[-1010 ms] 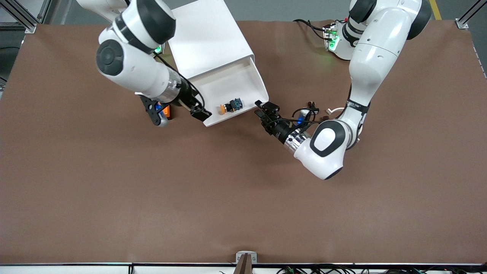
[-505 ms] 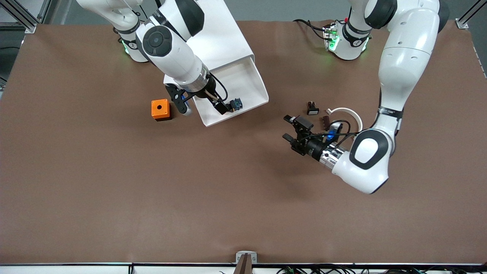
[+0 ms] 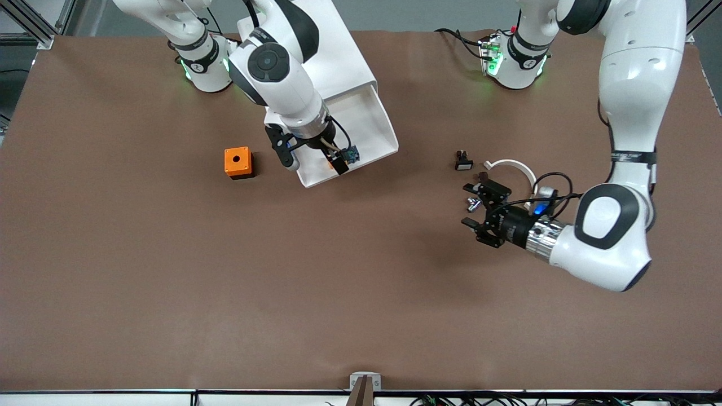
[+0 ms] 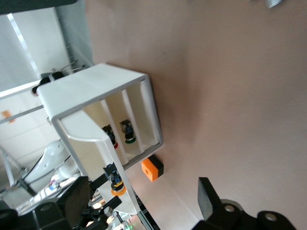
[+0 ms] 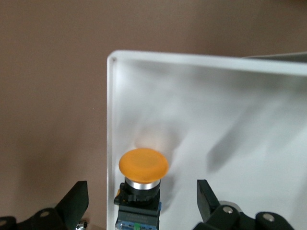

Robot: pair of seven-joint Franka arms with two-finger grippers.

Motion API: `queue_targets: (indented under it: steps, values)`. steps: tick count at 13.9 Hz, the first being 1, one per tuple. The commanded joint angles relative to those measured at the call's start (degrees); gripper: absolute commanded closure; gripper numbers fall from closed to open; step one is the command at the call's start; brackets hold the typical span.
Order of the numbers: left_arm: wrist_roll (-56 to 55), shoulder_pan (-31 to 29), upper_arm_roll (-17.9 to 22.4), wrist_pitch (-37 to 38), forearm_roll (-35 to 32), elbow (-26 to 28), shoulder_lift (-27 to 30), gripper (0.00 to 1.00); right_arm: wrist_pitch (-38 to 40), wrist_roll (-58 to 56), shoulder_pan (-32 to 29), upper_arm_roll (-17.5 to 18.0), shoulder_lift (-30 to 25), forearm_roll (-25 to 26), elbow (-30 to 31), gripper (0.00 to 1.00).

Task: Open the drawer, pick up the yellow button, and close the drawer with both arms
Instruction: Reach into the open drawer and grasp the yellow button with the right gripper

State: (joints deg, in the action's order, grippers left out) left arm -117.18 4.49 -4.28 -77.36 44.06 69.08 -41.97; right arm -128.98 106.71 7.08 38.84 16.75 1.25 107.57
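- My right gripper hangs spread open over the button in the pulled-out drawer.
- My left gripper, open and empty, moves over the table.

Three buttons, one orange cube

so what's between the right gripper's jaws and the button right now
Nothing. In the right wrist view the open right gripper straddles the button in the drawer, with only drawer and bare table in the gaps.
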Motion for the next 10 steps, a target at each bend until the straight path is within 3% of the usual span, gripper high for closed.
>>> queue_targets:
  steps: [1,2,5,7,9,10]
  values:
    - [6.68,-0.71,0.41,0.45,-3.71,0.97,3.37,0.01,-0.58,2.80,0.31,0.71,0.82,2.00,-0.43,0.01]
    - [7.92,-0.80,0.32,0.45,-4.85,0.97,3.47,0.01,-0.58,3.15,0.57,0.71,0.82,2.00,-0.43,0.07]
    - [10.73,-0.27,-0.03,0.45,-8.01,0.97,3.56,0.01,0.04,3.24,0.31,0.89,0.74,1.82,-1.13,0.48]
    - [13.10,0.60,-0.56,0.45,-11.35,0.97,4.08,0.01,0.04,3.33,0.13,1.24,0.74,1.39,-1.74,0.64]
    - [18.71,3.58,-1.17,0.19,-15.65,1.05,5.49,0.01,0.21,2.54,0.04,1.41,0.65,1.38,-2.88,0.89]
    - [19.87,5.68,-1.09,-1.55,-17.76,1.05,5.49,0.01,1.43,2.28,-0.13,1.41,0.65,1.73,-3.93,0.96]
